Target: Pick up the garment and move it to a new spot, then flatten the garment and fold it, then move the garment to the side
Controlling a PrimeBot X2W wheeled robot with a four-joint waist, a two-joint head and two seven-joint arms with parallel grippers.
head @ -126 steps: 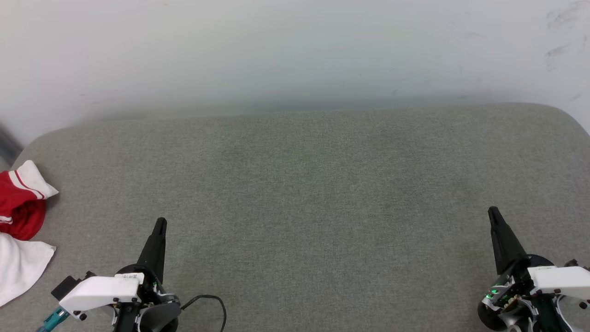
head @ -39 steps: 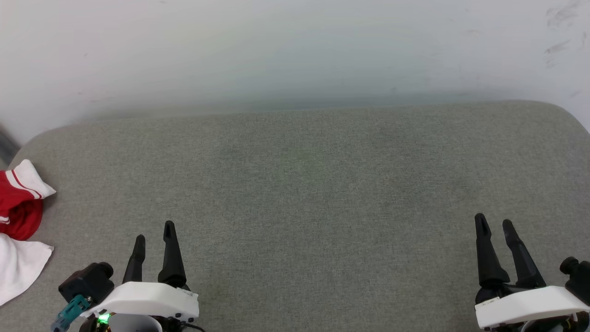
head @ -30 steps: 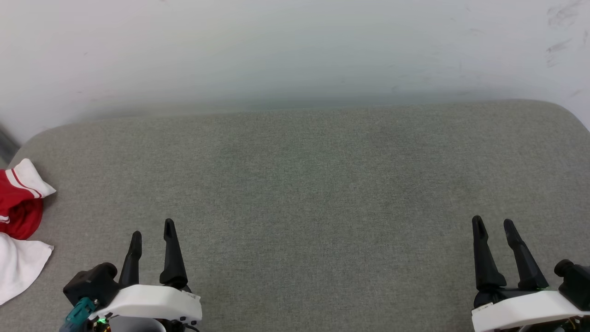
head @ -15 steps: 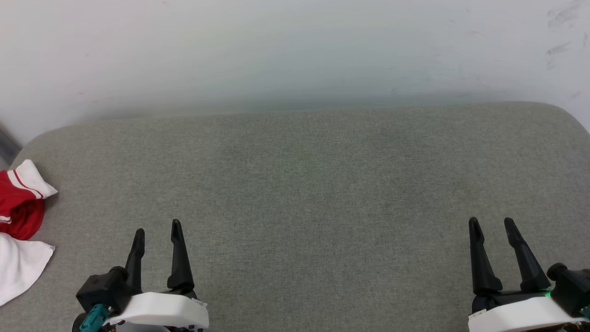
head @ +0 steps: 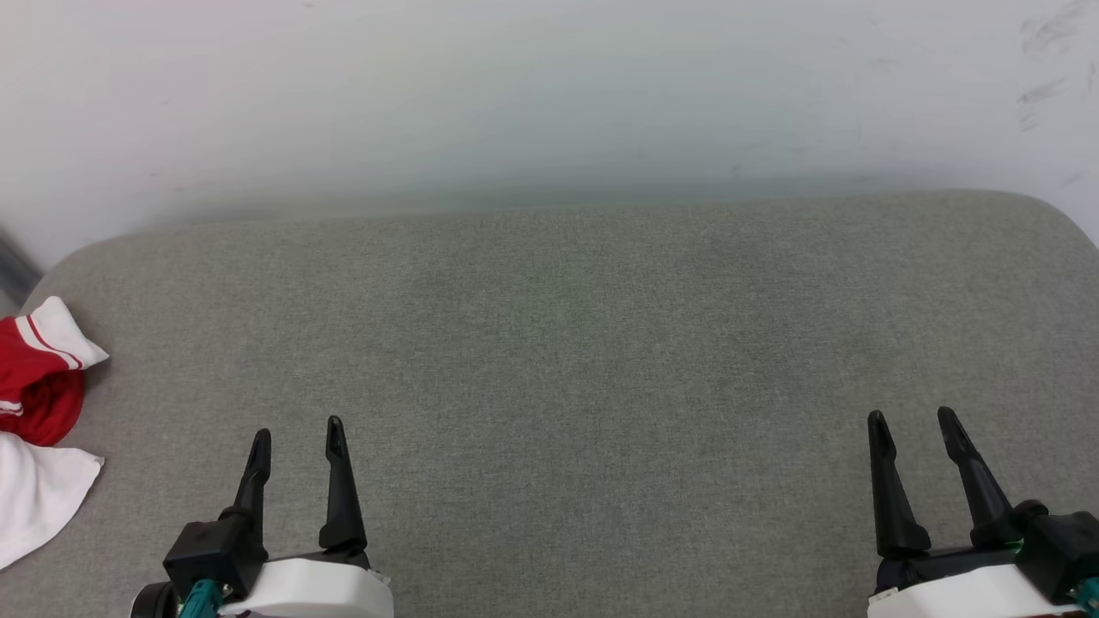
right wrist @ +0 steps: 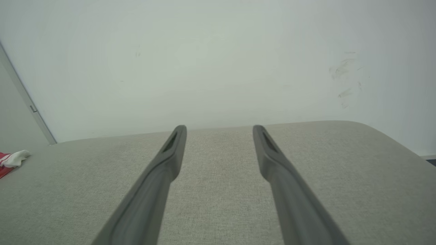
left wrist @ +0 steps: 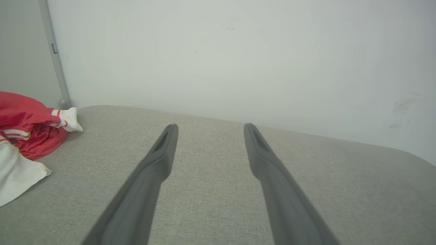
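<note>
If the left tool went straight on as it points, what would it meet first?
Likely the grey cushion near its far edge, or the white wall behind; depth is unclear. The shirt lies off to the left.

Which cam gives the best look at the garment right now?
Left wrist view: the garment is nearest and largest, with red body, striped trim and white cloth clear. Head view cuts it off at the left edge. Right wrist view has a small sliver.
</note>
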